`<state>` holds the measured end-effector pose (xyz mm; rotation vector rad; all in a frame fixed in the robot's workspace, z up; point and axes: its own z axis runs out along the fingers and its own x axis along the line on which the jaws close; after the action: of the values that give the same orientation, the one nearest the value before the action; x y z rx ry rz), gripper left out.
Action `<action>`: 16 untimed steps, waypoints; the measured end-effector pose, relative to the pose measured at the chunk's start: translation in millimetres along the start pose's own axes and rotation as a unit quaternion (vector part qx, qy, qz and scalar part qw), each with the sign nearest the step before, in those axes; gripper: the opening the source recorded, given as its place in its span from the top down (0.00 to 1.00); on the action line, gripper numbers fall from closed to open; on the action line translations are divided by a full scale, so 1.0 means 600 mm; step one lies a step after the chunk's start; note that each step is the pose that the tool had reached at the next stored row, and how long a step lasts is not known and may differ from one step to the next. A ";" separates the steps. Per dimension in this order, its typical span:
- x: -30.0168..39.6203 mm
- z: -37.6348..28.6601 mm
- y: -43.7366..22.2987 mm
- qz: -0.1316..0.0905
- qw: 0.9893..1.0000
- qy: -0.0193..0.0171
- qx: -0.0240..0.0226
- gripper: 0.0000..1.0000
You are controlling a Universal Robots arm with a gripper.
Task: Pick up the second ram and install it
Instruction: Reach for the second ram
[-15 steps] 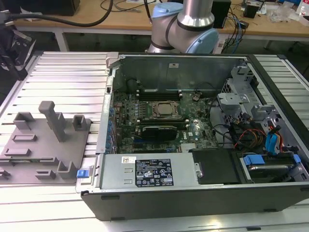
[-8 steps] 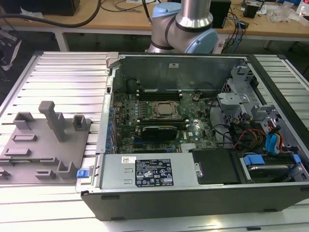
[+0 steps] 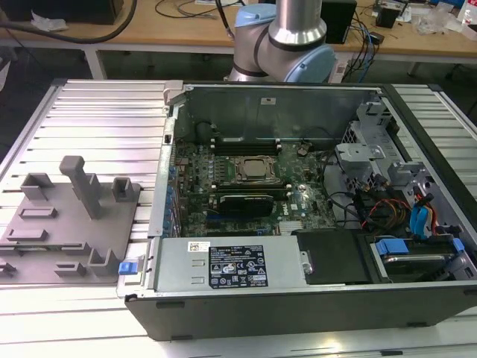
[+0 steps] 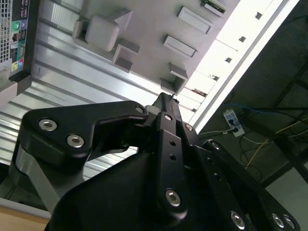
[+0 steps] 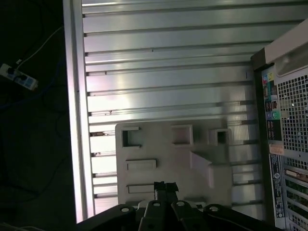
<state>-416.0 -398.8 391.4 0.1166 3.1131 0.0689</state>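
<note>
In both wrist views my gripper (image 4: 166, 98) (image 5: 166, 186) hangs over the grey holder block (image 5: 168, 154) (image 3: 71, 231), its black fingers pressed together with nothing between them. A thin green-edged board (image 4: 213, 6), apparently the ram, lies on the holder beyond two empty slots (image 4: 179, 45), well away from the fingertips. In the exterior view the holder sits on the ribbed table at the left of the open computer case (image 3: 298, 194). Inside the case, long ram slots (image 3: 246, 140) run on either side of the processor (image 3: 252, 170). Whether they hold sticks I cannot tell.
A tall grey post (image 3: 83, 186) (image 4: 101, 31) rises from the holder. The arm's base (image 3: 287, 45) stands behind the case. A power supply (image 3: 231, 265), a drive cage (image 3: 365, 149) and loose cables (image 3: 387, 209) crowd the case. The ribbed table (image 5: 163, 72) ends at a bright edge (image 5: 77, 120).
</note>
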 end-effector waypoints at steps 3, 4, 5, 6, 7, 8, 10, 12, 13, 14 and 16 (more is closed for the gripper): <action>0.003 0.000 -0.004 0.000 1.000 0.000 0.000 0.89; 0.003 0.000 -0.007 0.000 1.000 0.000 0.000 0.89; 0.002 0.000 -0.009 0.000 1.000 0.000 0.000 0.89; 0.002 0.000 -0.010 0.000 1.000 0.000 0.000 0.89; 0.002 0.000 -0.012 0.000 1.000 0.000 0.000 0.89; 0.001 0.000 -0.013 0.000 1.000 0.000 0.000 0.89; 0.000 0.000 -0.023 0.000 1.000 0.000 0.000 0.89; 0.000 0.000 -0.028 0.000 1.000 0.000 0.000 0.89; 0.000 0.000 -0.030 0.000 1.000 0.000 0.000 0.89; 0.000 0.000 -0.032 0.000 1.000 0.000 0.000 0.89; -0.001 0.000 -0.037 0.000 1.000 0.000 0.000 0.89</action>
<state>-417.2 -420.8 390.2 0.1166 3.1132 0.0689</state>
